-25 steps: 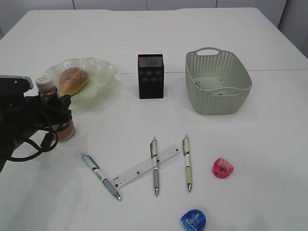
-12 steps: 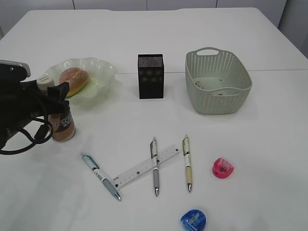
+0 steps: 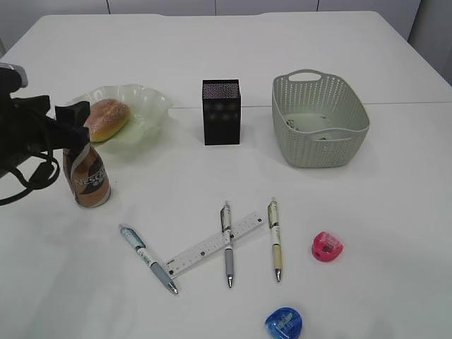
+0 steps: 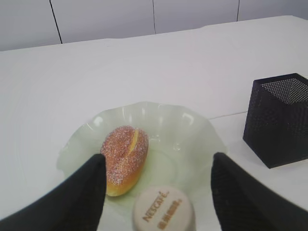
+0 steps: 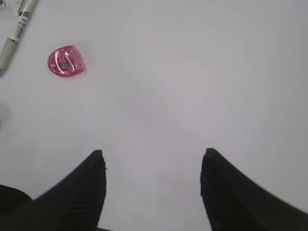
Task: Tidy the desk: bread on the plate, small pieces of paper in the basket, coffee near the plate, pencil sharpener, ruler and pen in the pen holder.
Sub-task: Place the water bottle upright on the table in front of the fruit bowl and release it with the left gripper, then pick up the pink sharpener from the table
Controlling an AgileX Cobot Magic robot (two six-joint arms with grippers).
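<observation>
On the white table [image 3: 233, 56], seen from the exterior view, the black pen holder [image 3: 221, 111] stands mid-table. To its left sits the green plate [image 3: 152, 102] with the bread [image 3: 106, 117] on it, and to its right the basket [image 3: 319, 119] with small bits of paper inside. Left and in front of the holder, just beside the plate, the coffee bottle [image 3: 87, 176] stands upright, the left tool [image 3: 63, 131] spread wide over its top. In front of the holder lie three pens and a ruler [image 3: 215, 243]; right of them are a pink sharpener [image 3: 327, 246] and a blue sharpener [image 3: 284, 323].

From the left wrist, the fingers [image 4: 86, 192] flank the bottle's cap [image 4: 163, 211] without touching it.

From the right wrist, the right tool [image 5: 153, 187] hangs wide open and empty over bare table, the pink sharpener well apart.
</observation>
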